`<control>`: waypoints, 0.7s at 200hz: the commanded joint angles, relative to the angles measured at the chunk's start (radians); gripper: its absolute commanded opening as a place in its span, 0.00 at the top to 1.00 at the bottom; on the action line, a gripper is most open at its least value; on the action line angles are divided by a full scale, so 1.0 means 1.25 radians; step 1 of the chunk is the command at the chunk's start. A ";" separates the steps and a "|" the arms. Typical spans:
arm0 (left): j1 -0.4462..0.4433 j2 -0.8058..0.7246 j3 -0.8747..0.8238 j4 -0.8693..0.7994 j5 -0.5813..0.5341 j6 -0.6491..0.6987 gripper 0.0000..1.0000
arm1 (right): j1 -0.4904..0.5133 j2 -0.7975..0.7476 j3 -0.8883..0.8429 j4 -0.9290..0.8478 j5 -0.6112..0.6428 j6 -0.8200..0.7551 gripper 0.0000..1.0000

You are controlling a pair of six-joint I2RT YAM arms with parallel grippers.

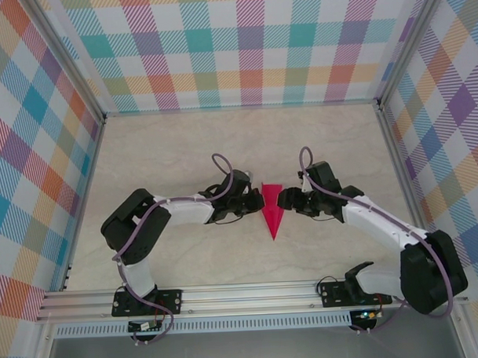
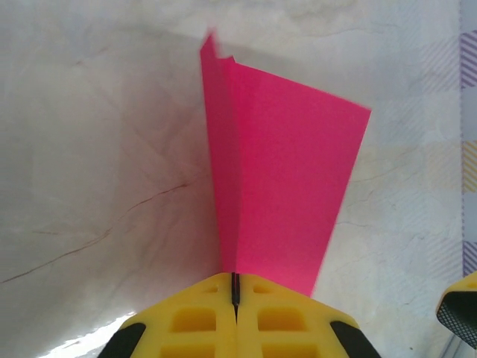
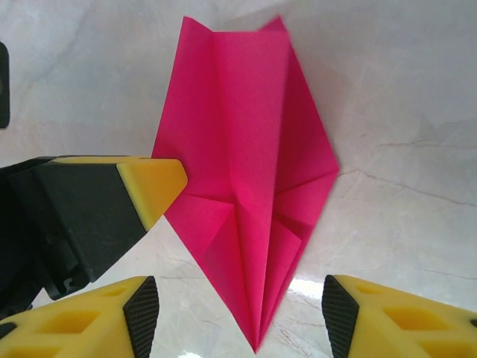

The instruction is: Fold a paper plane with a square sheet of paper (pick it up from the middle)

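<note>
The paper plane lies mid-table, already a narrow dart. Its long axis runs near–far: nose toward the arm bases, wide tail toward the back wall. Both arms come at it side-on, i.e. across that axis.

The left gripper is at the plane's left edge, fingers pressed together w/ no gap. From its wrist cam the pink edge runs right into the seam btwn them, so it looks like a pinch on the paper. One flap stands up a bit off the table.

The right gripper sits just off the right edge, fingers apart. In its wrist view the plane's nose tip shows btwn them, no contact as far as I can tell.

So the L arm has the hold and the R is just beside. Prob. next step: R comes in on the right side, opposite the pinch. It should approach square to the centre crease, since a skewed push would likely swing the thin paper round the L hold.
</note>
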 commanded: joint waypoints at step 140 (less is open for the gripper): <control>0.018 -0.004 -0.049 0.029 -0.003 -0.033 1.00 | 0.105 0.182 0.087 -0.015 -0.004 -0.016 0.55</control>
